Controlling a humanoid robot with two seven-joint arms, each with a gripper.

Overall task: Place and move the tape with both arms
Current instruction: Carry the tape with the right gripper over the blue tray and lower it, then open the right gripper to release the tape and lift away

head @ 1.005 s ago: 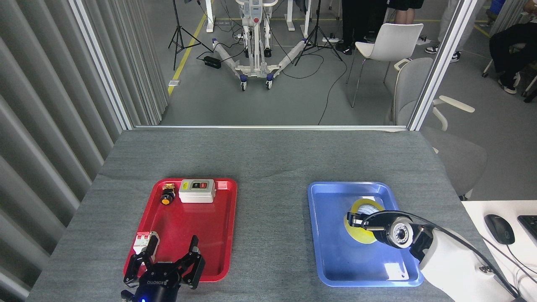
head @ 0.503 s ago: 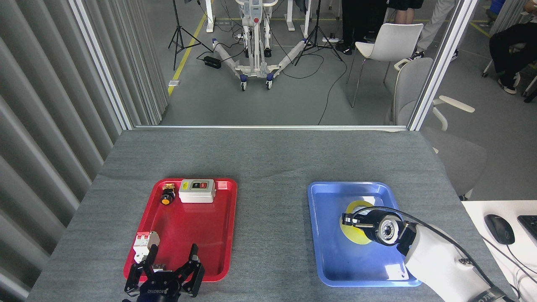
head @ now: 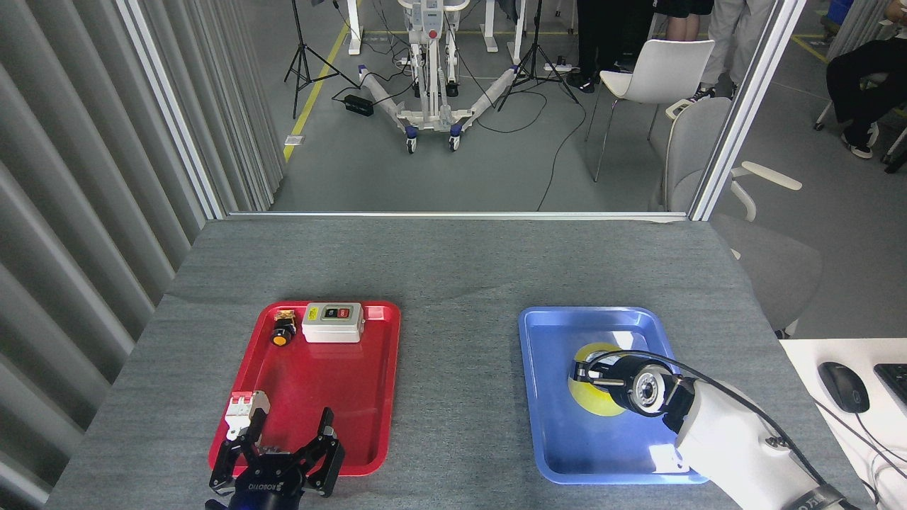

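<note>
Right black gripper sits over the translucent yellow tape roll in the blue plastic tray — grip unreadable; roll may slip. Left black gripper — fingers spread.

A grey, felt-like rectangular tabletop carries two shallow plastic trays side by side, well apart — a red rectangular tray on the left and a blue rectangular tray on the right. Both sit flat near the table's front edge, with bare grey surface between and behind them.
</note>
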